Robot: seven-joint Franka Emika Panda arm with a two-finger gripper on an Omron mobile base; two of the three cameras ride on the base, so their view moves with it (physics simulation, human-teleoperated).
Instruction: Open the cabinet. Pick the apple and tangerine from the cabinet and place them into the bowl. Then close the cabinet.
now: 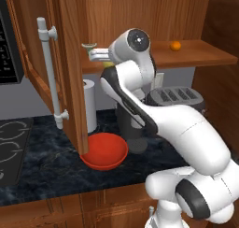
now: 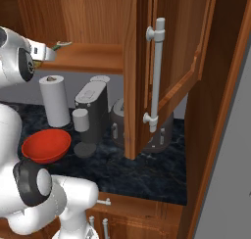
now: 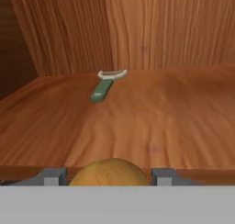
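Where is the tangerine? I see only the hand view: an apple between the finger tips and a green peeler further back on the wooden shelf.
Observer: In the left base view the tangerine lies on the same shelf of the cabinet, toward its right end, well apart from the arm.
Operator: Thank you. And the bowl, is it ready to receive the fruit?
Observer: Yes. The red bowl stands empty on the dark counter, below the shelf and next to the lower corner of the open left door.
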